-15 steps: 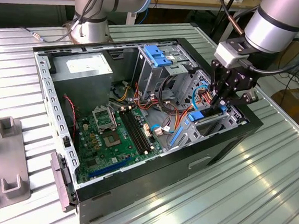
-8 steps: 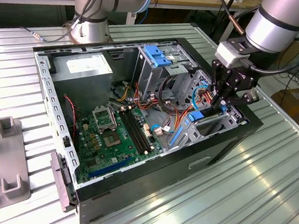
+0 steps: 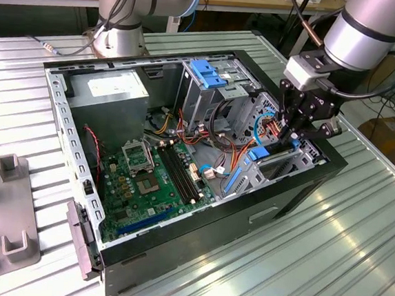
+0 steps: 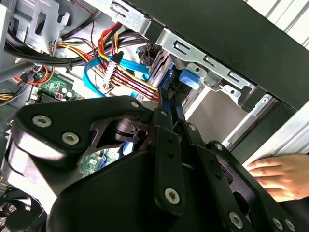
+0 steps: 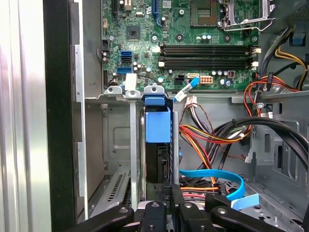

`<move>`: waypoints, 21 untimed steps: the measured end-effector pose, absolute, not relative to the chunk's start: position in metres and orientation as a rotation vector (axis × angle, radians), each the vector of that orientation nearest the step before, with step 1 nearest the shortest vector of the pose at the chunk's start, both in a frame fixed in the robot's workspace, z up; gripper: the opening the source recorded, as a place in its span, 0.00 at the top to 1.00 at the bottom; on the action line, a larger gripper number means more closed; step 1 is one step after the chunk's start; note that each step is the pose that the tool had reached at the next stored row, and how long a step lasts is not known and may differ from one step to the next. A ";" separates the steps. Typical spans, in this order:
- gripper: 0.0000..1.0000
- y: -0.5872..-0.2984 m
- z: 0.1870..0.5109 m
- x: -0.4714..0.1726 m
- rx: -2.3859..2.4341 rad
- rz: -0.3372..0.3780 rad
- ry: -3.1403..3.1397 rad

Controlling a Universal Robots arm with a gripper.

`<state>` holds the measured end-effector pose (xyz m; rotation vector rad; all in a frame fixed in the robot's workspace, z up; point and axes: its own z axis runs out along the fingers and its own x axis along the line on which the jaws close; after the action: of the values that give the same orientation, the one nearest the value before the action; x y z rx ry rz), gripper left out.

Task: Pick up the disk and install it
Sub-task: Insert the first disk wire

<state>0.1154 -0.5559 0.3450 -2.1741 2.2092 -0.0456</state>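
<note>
The disk [image 5: 158, 124], a dark slab in a bright blue carrier frame, stands on edge in a metal bay slot at the front of the open computer case. In the exterior view its blue end [image 3: 258, 153] shows low in the bay on that view's right. My gripper [image 3: 290, 137] reaches down into this bay from above. Its black fingers [image 5: 159, 212] are drawn close together on the disk's near edge. In the second wrist view the finger links [image 4: 166, 145] run toward the blue frame [image 4: 188, 78].
The case [image 3: 195, 252] lies open on a ribbed metal table. It holds a green motherboard [image 3: 146, 178], bundled wires [image 5: 212, 135], a thin blue cable [image 5: 217, 175] and a tall cage with a blue clip [image 3: 205, 72]. A hand [image 4: 275, 176] rests outside the case. A grey fixture [image 3: 4, 221] sits at the exterior view's left.
</note>
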 end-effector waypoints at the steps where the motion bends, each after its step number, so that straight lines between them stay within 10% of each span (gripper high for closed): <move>1: 0.84 -0.556 0.345 0.115 -2.174 -0.044 2.209; 18: 0.70 -0.556 0.354 0.115 -2.165 -0.031 2.201; 21: 0.85 -0.556 0.354 0.115 -2.165 -0.031 2.201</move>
<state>0.1155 -0.5563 0.3541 -2.1652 2.2008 -0.0314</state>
